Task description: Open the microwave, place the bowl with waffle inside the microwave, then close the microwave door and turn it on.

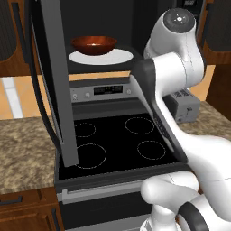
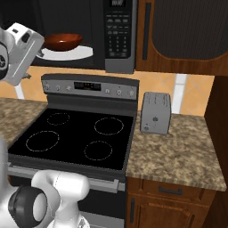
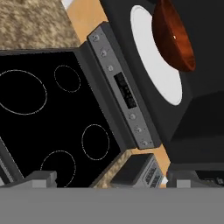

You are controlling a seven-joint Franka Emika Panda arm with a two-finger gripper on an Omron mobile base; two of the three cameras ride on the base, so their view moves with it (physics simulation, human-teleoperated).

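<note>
- While the pincer (image 3: pixel 105 181) hangs in the air with nothing between its two dark tips, the tips stand wide apart at the bottom of the hand view.
- Past the tips lies the black stove (image 3: pixel 48 118) with its thin white ring marks, and the small grey toaster (image 3: pixel 135 171) sits just beyond the right side of the stove.
- The stove's grey knob panel (image 3: pixel 124 94) runs between the black top and the microwave (image 3: pixel 205 113) above it.
- The bowl (image 3: pixel 175 35) is inside the microwave, resting on the white round turntable (image 3: pixel 153 61). It is reddish-brown and shiny.
- The waffle cannot be made out in the bowl.
- From the left base view, the microwave door (image 1: pixel 56 81) is swung wide open and sticks out over the left side of the stove. It stands between that camera and the left part of the stove.
- From the right base view, the dark keypad strip (image 2: pixel 118 31) is on the right of the open microwave, and the white hand is up at its left edge.
- Speckled stone counter (image 2: pixel 178 151) lies to the right of the stove, and there is open room around the toaster.
- Brown wood cupboards (image 2: pixel 182 31) hang to the right of the microwave.
</note>
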